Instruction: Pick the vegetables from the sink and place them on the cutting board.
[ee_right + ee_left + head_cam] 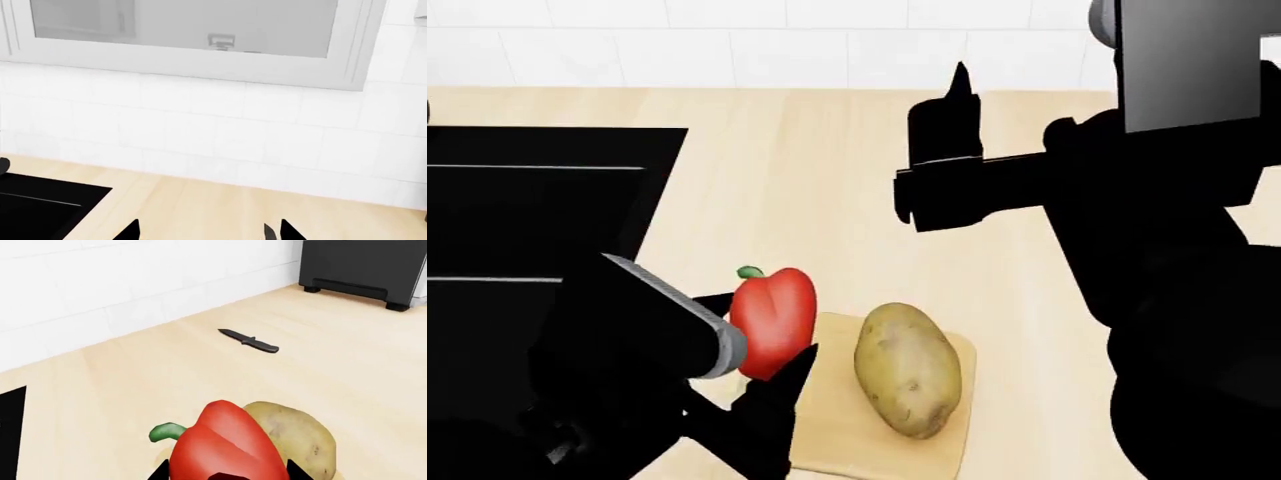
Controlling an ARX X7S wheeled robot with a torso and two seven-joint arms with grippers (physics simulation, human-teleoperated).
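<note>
Pepper held over the board, potato already there.

Left wrist view: the left gripper (227, 475) clamps the glossy red bell pepper (223, 445), beside the speckled yellow-brown potato (297, 437); a black knife (250, 341) lies well apart.
Head view: the pepper hangs at the light-wood cutting board (961, 352)'s edge nearest the black sink (547, 190); better to shift inward, lower, then release.
Right wrist view: the right gripper (203, 232) is spread, empty.
</note>
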